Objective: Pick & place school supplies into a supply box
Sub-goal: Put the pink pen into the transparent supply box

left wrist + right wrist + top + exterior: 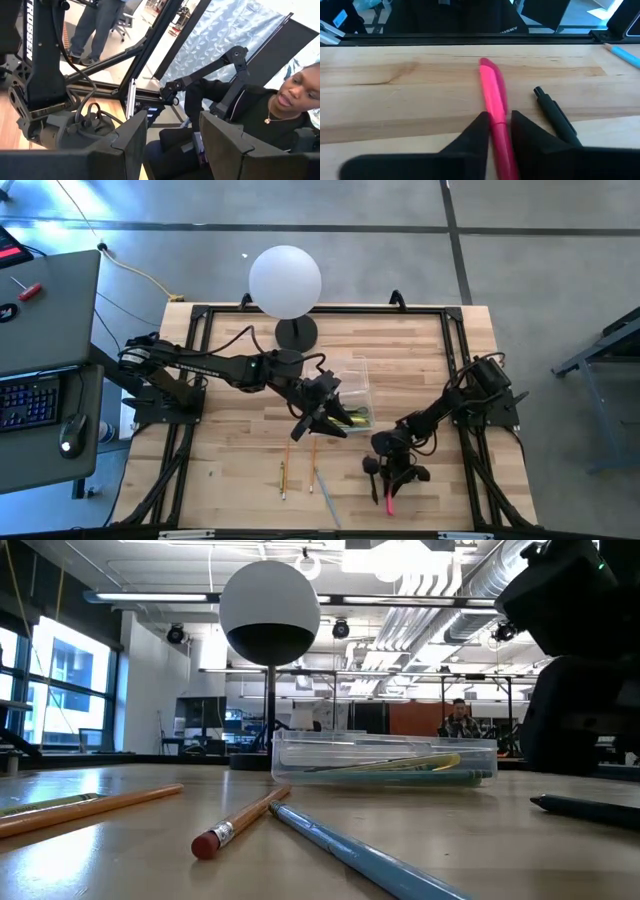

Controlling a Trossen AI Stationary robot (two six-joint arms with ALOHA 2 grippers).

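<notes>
The clear supply box (352,392) (385,761) sits at mid-table and holds a few yellow and green pencils (430,764). My left gripper (318,420) (172,142) hovers open at the box's near-left corner, holding nothing. My right gripper (396,472) (499,131) is low over the table's near right part, shut on a pink pen (388,498). A black pen (555,112) (588,808) lies beside it. Loose pencils lie on the near table: an orange one (297,430), a yellow-green one (283,478), one with a red eraser (240,822) and a blue one (350,850). My right gripper pinches the pink pen between its two fingers, on the barrel (496,122) near its rear end. The fingers (475,132) slant down toward the table's near edge and lie along the pen. The front end (487,65) reaches ahead, low along the wood; whether lifted, I cannot tell.
A white globe lamp (285,280) (270,610) stands on a black foot behind the box. Black frame rails (455,370) run along the table's edges. A person (280,115) sits beyond the table's near edge. A desk with a keyboard (30,395) is off to the left.
</notes>
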